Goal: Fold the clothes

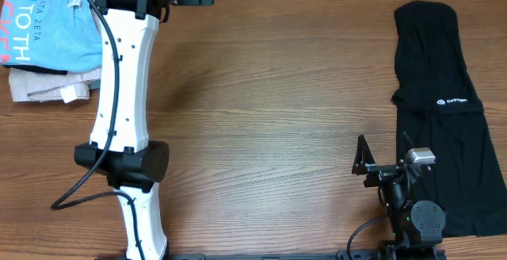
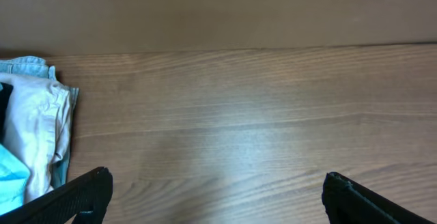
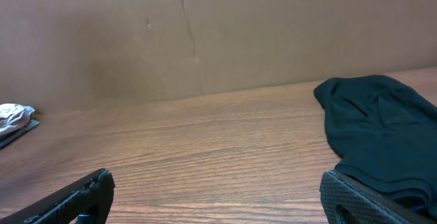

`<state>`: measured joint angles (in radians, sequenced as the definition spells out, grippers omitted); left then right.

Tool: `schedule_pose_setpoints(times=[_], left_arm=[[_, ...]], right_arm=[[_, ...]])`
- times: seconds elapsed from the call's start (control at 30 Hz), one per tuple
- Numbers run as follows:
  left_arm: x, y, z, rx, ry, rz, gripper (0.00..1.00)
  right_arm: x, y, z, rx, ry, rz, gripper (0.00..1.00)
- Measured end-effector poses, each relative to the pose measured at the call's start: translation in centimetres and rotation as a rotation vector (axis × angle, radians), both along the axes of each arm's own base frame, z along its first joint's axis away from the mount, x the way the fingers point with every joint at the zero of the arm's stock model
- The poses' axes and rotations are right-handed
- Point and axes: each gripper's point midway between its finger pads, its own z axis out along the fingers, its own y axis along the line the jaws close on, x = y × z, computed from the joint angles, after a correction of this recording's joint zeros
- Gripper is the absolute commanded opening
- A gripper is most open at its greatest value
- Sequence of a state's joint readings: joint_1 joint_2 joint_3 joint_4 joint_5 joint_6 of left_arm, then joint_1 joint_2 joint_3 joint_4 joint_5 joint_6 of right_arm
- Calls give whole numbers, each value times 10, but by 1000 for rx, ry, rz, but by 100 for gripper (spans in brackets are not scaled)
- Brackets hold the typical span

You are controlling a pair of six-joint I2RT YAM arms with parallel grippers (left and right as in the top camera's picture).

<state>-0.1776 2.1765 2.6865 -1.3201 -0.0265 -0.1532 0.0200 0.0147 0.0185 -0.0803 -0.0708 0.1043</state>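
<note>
"Looking at the black garment (image 1: 444, 133) on the table (image 1: 277, 93), right side: how will it handle?"
"Soft, light, limp, I'd guess; pinch a hem corner. Left gripper (image 2: 218, 203) and right gripper (image 3: 218, 200) gape, empty. Blue T-shirt (image 1: 59, 30) lies far left."

The table (image 1: 277, 93) looks matt wood; the black garment (image 1: 451, 157), probably smooth cloth.

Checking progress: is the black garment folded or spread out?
Spread out, not folded: the black garment lies long and flat at the right side of the table, its far end rumpled.
</note>
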Motion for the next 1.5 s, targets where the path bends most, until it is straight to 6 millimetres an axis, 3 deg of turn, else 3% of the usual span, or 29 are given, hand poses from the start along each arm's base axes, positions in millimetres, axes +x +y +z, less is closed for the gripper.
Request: schedule_pose_setpoints(times=[0.1, 0.23, 0.37, 0.5, 0.57, 0.63, 0.73, 0.97, 1.17, 1.5], left_arm=[[-12, 0, 16, -23, -33, 15, 100], [-31, 5, 71, -113, -248, 59, 100], [-70, 12, 83, -153, -352, 71, 100], [-105, 18, 50, -161, -356, 75, 100], [-127, 22, 8, -159, -324, 80, 100], [-138, 24, -9, -165, -351, 79, 100], [-174, 31, -45, -174, -391, 77, 100], [-233, 42, -78, -205, -576, 58, 100], [-256, 57, -115, -180, -624, 79, 100], [-270, 65, -143, -137, -720, 70, 100]], right_arm=[[0, 0, 0, 0, 0, 1, 100], [0, 0, 0, 0, 0, 0, 100], [0, 0, 0, 0, 1, 0, 100], [0, 0, 0, 0, 0, 1, 100], [0, 0, 0, 0, 0, 0, 100], [0, 0, 0, 0, -1, 1, 100], [0, 0, 0, 0, -1, 1, 100], [0, 0, 0, 0, 0, 1, 100], [0, 0, 0, 0, 0, 1, 100], [0, 0, 0, 0, 0, 1, 100]])
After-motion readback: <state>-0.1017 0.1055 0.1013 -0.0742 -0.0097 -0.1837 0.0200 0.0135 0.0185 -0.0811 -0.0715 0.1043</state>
